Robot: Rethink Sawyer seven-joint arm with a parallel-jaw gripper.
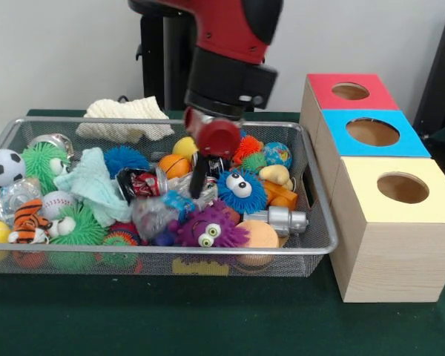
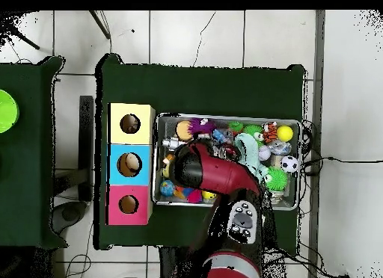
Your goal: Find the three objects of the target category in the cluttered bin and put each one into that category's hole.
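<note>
Target category can't be read off the frames, so listing bin contents. Wire mesh bin (image 1: 315, 222) sits on the green tabletop (image 1: 208, 319), packed with toys. Near the front wall: purple spiky toy with eyes (image 1: 208, 228), next to a round peach ball (image 1: 258, 236). Just behind: blue fuzzy toy with googly eyes (image 1: 241, 190), a grey metal cylinder (image 1: 282, 219) lying on its side, orange block (image 1: 282, 196) at the right. Centre: crushed red-and-black can (image 1: 137, 182), crumpled clear plastic (image 1: 152, 215), orange ball (image 1: 174, 165), yellow ball (image 1: 184, 147). Left end: soccer ball (image 1: 3, 167), green spiky ball (image 1: 43, 162), baseball (image 1: 57, 203), striped tiger toy (image 1: 28, 219), light teal cloth (image 1: 93, 184). Back right: globe-pattern ball (image 1: 277, 154), orange-red spiky toy (image 1: 247, 147). White knitted cloth (image 1: 126, 117) hangs over the back rim.

Arm (image 1: 222, 44) comes down into the bin's middle. Jaws (image 1: 200, 185) are down among the toys, a dark finger (image 1: 199, 178) showing just beside the can and the blue fuzzy toy. The jaws have been told to close; can't tell if they're on anything: clutter hides the tips, and overhead the arm covers them.

Right of the bin, touching or just beside it: row of three wooden boxes with a round hole each, yellow top (image 1: 400, 185) nearest, blue top (image 1: 372, 132) in the middle, red top (image 1: 350, 90) farthest. Overhead, something pale shows inside the blue box's hole (image 2: 130, 164).
</note>
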